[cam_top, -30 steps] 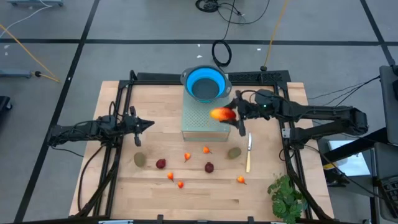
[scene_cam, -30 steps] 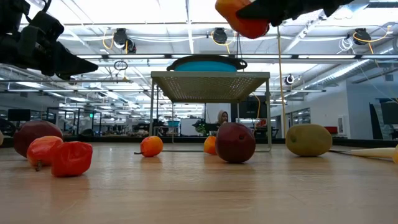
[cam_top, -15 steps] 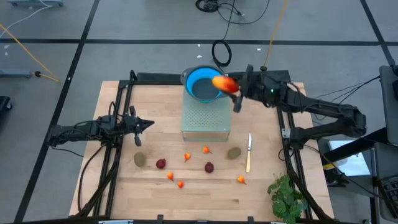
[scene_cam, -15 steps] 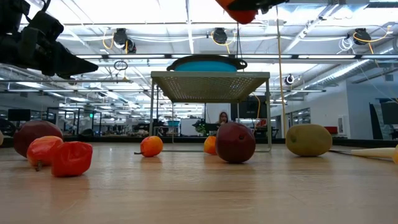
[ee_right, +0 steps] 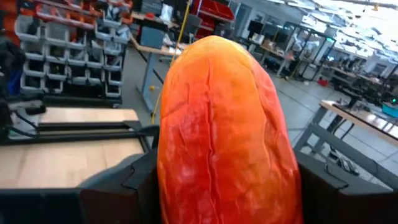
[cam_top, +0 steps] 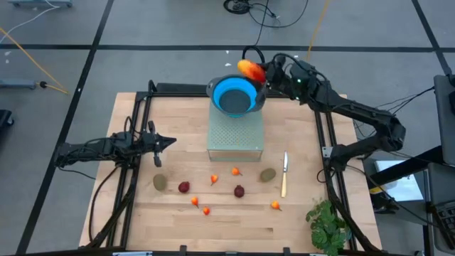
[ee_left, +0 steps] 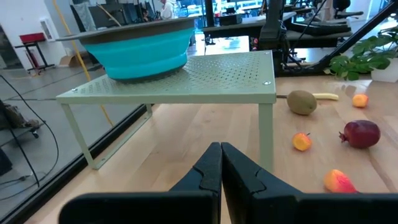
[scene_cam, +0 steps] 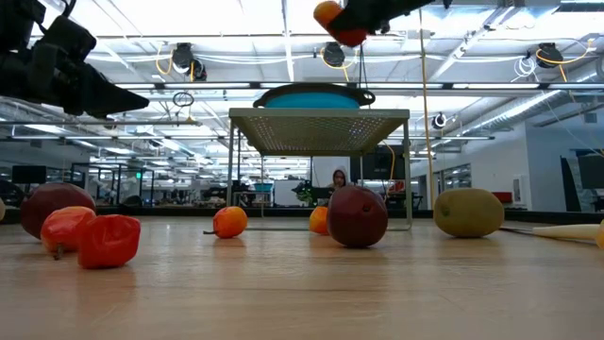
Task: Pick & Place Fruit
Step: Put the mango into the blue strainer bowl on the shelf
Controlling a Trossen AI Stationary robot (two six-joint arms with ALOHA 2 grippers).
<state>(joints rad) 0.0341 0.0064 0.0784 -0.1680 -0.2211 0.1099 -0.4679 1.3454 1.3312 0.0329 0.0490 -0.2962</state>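
The oval red-orange mango point(cam_top: 249, 69) hangs high in my right gripper point(cam_top: 261, 72), by the far right rim of the blue bowl point(cam_top: 234, 94) in the high view. The bowl stands on a pale perforated rack point(cam_top: 235, 135). On the table's near half lie two brown kiwis point(cam_top: 160, 183) point(cam_top: 267, 174), two dark-red balls point(cam_top: 184, 187) point(cam_top: 239, 190) and several small orange fruits point(cam_top: 235, 171). My left gripper point(cam_top: 173, 141) waits shut at the left, pointing level at the rack. My right gripper pinches the mango between its two fingers point(ee_right: 127, 180), one on each long side point(ee_right: 171, 168). The fingers reach in level from the table's right side. The mango's free end point(scene_cam: 330, 16) sticks out past the fingertips, lifted clear high above the bowl.
A pale-handled knife point(cam_top: 285, 173) lies right of the kiwi, and a green leafy bunch point(cam_top: 327, 224) sits at the near right corner. Black frame rails point(cam_top: 142, 121) run along the table's left and right sides.
My right gripper has carried the mango up and toward the table's far edge, from over the rack's right side to the bowl's far right rim, swinging round as it went. The mango stays in its hold. The fruits on the table have not moved.
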